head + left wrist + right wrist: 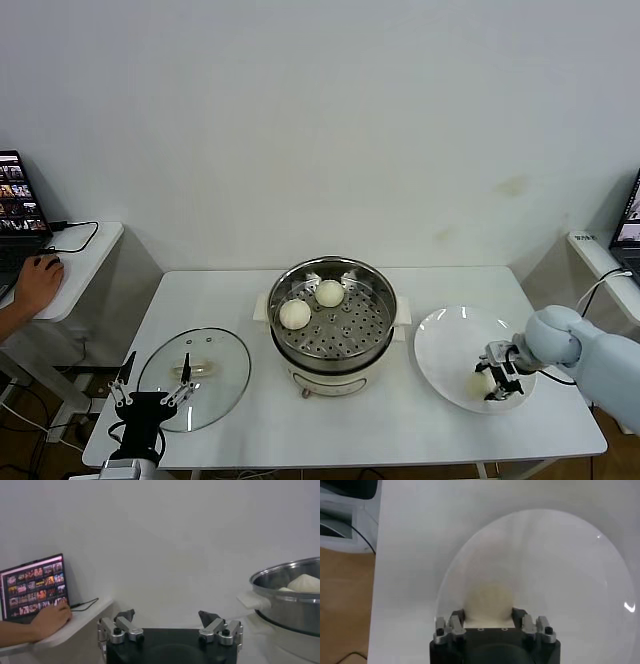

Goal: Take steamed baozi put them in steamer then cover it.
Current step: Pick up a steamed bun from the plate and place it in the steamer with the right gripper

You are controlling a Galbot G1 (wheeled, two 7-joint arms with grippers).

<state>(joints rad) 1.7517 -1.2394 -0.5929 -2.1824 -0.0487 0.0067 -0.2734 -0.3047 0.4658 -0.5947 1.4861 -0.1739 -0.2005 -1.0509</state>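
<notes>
Your right gripper (499,377) is down on the white plate (450,340) at the right end of the table (400,440), its fingers drawn in against the sides of one baozi (488,600); the wrist view shows the bun seated between the two finger bases, so treat it as pinched, though whether it has left the plate cannot be told. Two more buns (312,303) already sit on the perforated tray of the steamer (380,310) at the table's centre, toward its back-left rim. Expect this bun to be light, soft and easily dented, with a smooth skin that may stick or slip: keep the hold at its widest girth, low on the flanks, and judge the squeeze gently, since too much pressure would likely crush or tear it. Your left gripper (150,398) is parked at the front-left edge, fingers spread wide, beside the glass lid (215,375), which lies flat on the table and is not yet on the steamer.
</notes>
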